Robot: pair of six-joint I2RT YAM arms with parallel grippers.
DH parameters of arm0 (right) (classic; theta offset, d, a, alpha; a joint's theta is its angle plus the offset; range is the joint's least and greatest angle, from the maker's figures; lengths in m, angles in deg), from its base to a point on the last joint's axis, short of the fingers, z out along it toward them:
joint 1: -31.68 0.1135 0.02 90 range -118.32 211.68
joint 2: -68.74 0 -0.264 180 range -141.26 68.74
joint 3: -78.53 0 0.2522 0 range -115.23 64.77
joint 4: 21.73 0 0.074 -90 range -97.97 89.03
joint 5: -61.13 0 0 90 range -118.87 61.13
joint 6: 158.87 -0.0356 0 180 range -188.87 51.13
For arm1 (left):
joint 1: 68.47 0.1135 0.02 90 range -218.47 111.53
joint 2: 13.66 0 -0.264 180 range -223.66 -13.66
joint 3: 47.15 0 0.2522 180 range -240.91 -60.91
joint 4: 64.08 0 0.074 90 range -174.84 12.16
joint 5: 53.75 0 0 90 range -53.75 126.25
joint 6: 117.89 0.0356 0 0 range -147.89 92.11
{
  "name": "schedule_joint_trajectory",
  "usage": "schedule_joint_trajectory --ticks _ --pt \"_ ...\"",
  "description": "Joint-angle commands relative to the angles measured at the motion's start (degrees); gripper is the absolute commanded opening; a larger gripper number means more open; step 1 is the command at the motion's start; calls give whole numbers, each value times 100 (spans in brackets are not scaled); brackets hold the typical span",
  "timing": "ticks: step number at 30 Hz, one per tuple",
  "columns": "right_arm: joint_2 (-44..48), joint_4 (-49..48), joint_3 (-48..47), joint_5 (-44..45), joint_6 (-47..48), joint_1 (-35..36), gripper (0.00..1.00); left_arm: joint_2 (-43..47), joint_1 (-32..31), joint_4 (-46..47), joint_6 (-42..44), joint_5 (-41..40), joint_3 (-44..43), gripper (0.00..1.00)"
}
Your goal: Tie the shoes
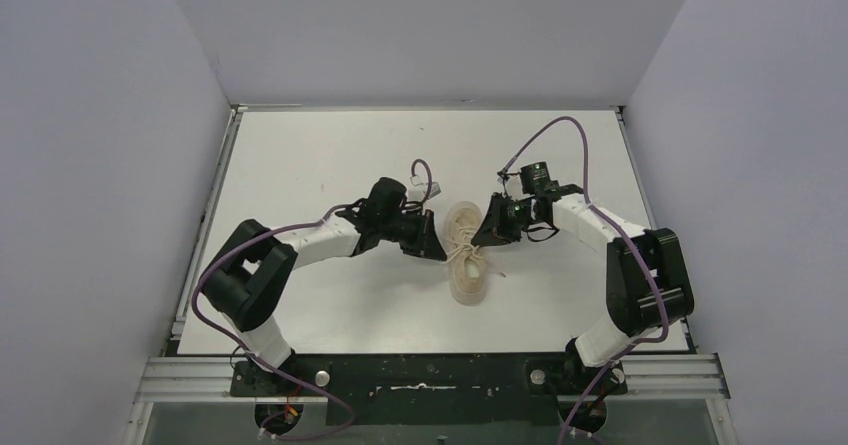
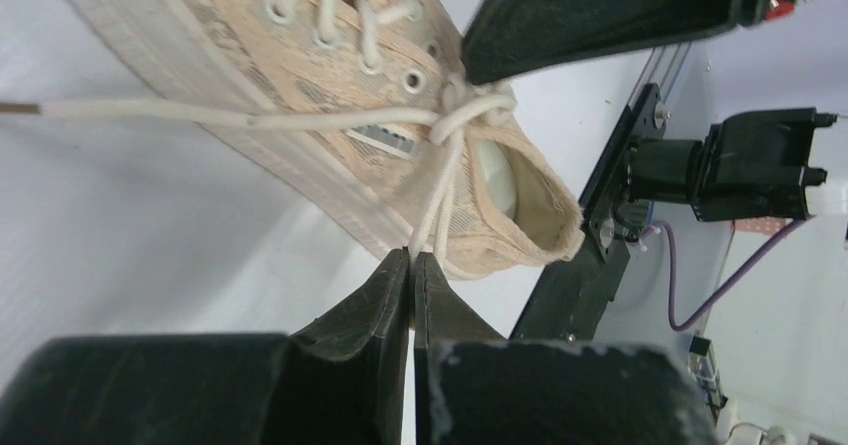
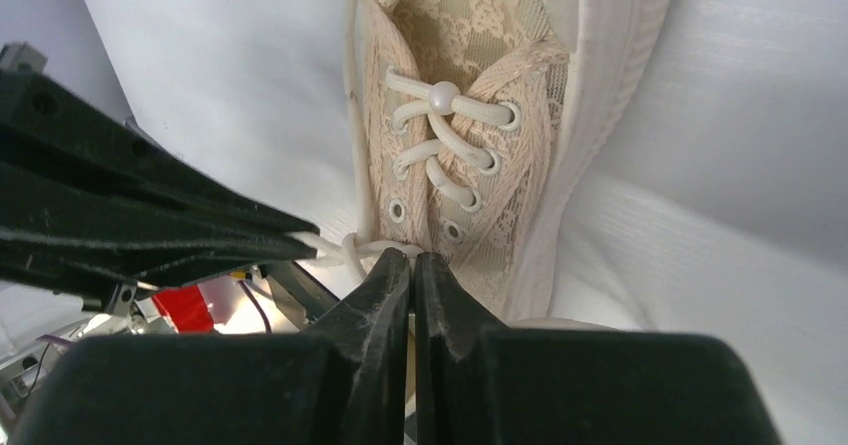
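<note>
One small cream-beige sneaker (image 1: 466, 260) lies mid-table, between my two grippers. In the left wrist view the sneaker (image 2: 300, 85) has a knot (image 2: 462, 105) at its top eyelets; two lace strands run from it into my left gripper (image 2: 411, 257), which is shut on them. A free lace end (image 2: 150, 112) stretches left. In the right wrist view my right gripper (image 3: 412, 261) is shut on a lace strand (image 3: 385, 249) by the knot (image 3: 352, 245), at the sneaker's (image 3: 470, 95) top eyelets. The left gripper (image 1: 436, 243) and the right gripper (image 1: 484, 233) flank the sneaker's middle.
The white table (image 1: 330, 155) is enclosed by grey walls. Purple cables (image 1: 556, 130) loop over both arms. The other arm's black fingers (image 2: 600, 10) cross the top of the left wrist view and also the left of the right wrist view (image 3: 130, 205).
</note>
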Motion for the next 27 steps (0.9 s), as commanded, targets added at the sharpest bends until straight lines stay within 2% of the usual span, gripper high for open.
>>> schedule_joint_trajectory --ticks 1,6,11,17,27 --pt "314 -313 -110 406 -63 -19 0 510 -266 -734 576 108 -304 0" --pt "584 -854 274 1019 -757 -148 0 656 -331 -1602 929 -186 -223 0" --pt "612 -1236 606 990 -1022 -444 0 863 -331 -1872 921 -509 50 0" --pt "660 -1541 895 829 -1095 -836 0 821 -269 -2295 866 -986 99 0" --pt "276 -1863 946 821 -1003 -1231 0 612 -72 -2793 749 -1046 367 0"
